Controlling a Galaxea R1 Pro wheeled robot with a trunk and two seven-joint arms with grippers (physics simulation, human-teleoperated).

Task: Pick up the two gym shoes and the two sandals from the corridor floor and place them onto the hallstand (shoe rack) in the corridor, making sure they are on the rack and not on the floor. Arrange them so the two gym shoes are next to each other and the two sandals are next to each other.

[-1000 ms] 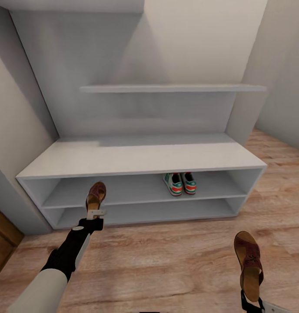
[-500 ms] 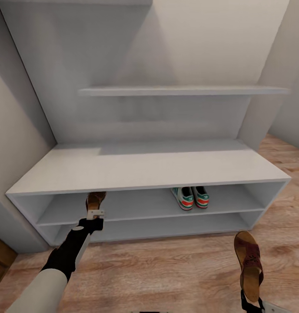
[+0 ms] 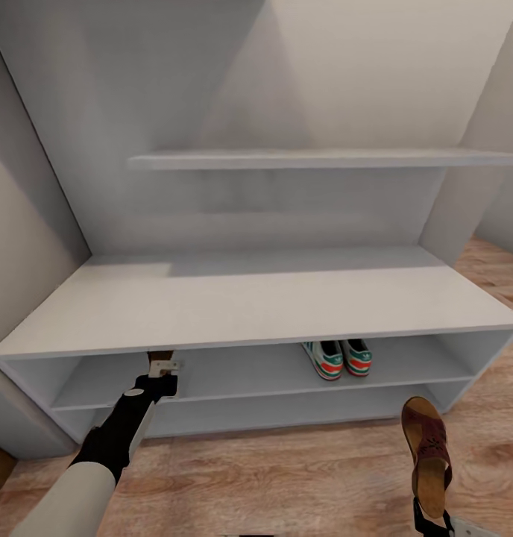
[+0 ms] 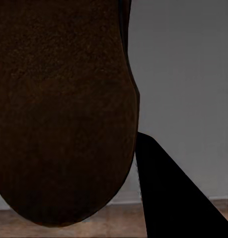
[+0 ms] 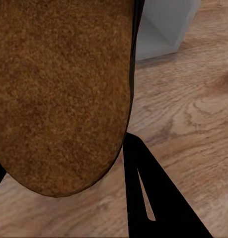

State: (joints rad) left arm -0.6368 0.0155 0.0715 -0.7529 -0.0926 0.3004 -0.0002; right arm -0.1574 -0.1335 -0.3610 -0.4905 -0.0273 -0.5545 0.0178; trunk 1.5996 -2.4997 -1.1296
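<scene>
the right sandal (image 3: 428, 456), nearest of the task's things, stands toe-up over the corridor floor (image 3: 301, 477), its heel clamped in the right fingers (image 3: 429, 522); its tan insole (image 5: 61, 94) crowds the right wrist view. further in, the left fingers (image 3: 164, 367) are closed on the left sandal (image 3: 161, 356), now pushed under the desk (image 3: 249, 306) of the hallstand so that little more than its heel shows, where a second ago most of it stood clear in front of the upper shelf (image 3: 234, 380). the whole view has also drawn closer to the unit. beyond, the two gym shoes (image 3: 337, 358) sit side by side on that shelf. release looks close, judging by depth.
</scene>
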